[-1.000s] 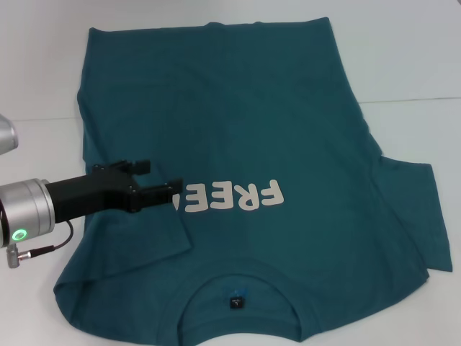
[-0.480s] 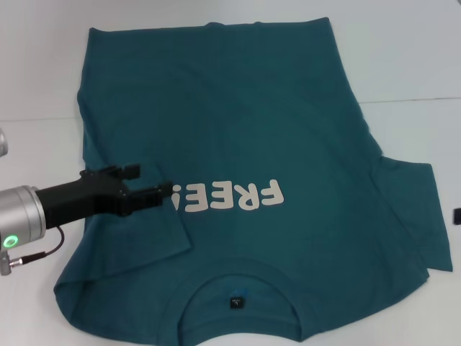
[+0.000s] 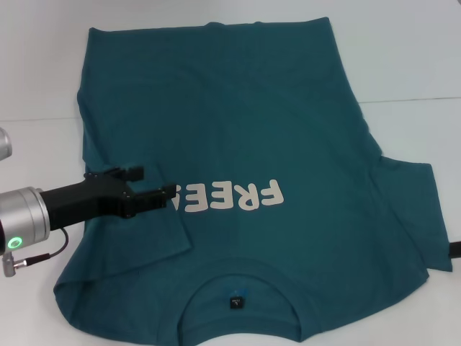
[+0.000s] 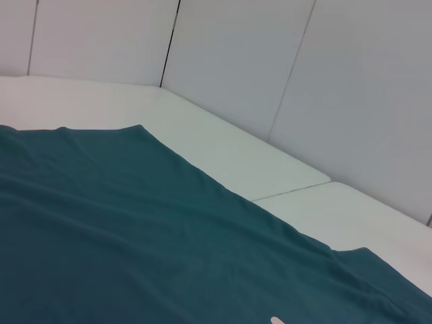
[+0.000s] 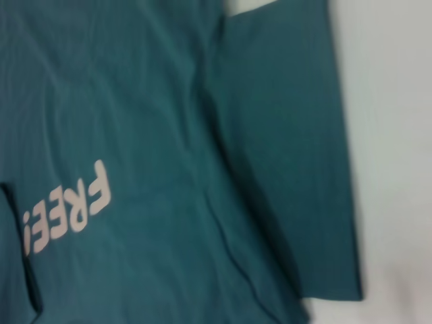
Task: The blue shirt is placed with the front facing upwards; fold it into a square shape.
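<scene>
- Head view, far left of the frame: the left gripper (image 3: 149,184) reaches in from the edge on its silver-and-black arm, low over the folded-in left sleeve (image 3: 137,231). Its two black fingers are parted with no cloth between them, so it holds nothing. I take it that the sleeve lies tucked over the body on purpose, to square that side.
- Centre of the frame: the blue shirt (image 3: 238,130) is spread flat on the white table (image 3: 403,50), front up, collar (image 3: 238,303) at the bottom edge and hem at the top. The white lettering (image 3: 234,196) reads upside down from here, and its left end sits just beside the fingertips.
- Right of the frame: the right sleeve (image 3: 414,209) sticks out flat, not yet folded; that side looks like the next job.
- Far right edge, lower middle: a small dark piece (image 3: 455,249) just shows, probably the right gripper, though I cannot tell whether it is open or closed.
- The right wrist view looks down on that spread sleeve and the lettering, which suggests that arm hangs above the sleeve.
</scene>
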`<act>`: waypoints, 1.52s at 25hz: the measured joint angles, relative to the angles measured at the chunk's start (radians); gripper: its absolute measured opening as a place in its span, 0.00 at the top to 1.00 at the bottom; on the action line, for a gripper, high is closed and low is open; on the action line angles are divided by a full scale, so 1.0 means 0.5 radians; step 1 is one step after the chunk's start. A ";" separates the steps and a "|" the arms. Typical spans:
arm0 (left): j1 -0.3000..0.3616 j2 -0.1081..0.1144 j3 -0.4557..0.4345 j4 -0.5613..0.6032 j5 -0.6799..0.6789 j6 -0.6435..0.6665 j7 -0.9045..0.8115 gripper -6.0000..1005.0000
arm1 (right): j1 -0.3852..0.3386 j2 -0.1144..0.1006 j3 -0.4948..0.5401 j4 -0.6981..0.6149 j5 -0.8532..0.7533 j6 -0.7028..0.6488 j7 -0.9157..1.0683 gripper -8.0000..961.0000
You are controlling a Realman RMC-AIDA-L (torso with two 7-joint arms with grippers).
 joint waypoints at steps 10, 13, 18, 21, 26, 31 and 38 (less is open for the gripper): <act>0.000 0.000 -0.002 -0.001 -0.009 0.000 0.001 0.14 | -0.068 0.026 0.116 0.084 0.111 0.070 -0.064 0.04; 0.000 0.000 -0.001 -0.001 -0.011 0.000 0.001 0.14 | -0.069 0.030 0.139 0.106 0.112 0.097 -0.075 0.04; 0.000 0.000 -0.003 -0.001 -0.012 0.000 0.000 0.14 | -0.069 0.030 0.141 0.109 0.114 0.114 -0.077 0.04; 0.000 0.000 -0.003 -0.013 -0.012 0.000 0.001 0.14 | -0.065 0.032 0.141 0.115 0.114 0.131 -0.077 0.04; 0.000 0.000 -0.003 -0.023 -0.011 -0.006 0.001 0.14 | -0.053 0.036 0.128 0.135 0.114 0.180 -0.077 0.04; 0.000 0.000 -0.003 -0.025 -0.008 -0.006 0.002 0.14 | -0.046 0.037 0.125 0.175 0.113 0.216 -0.077 0.04; 0.000 0.000 -0.003 -0.026 -0.005 -0.007 0.003 0.14 | -0.041 0.042 0.122 0.185 0.113 0.242 -0.083 0.05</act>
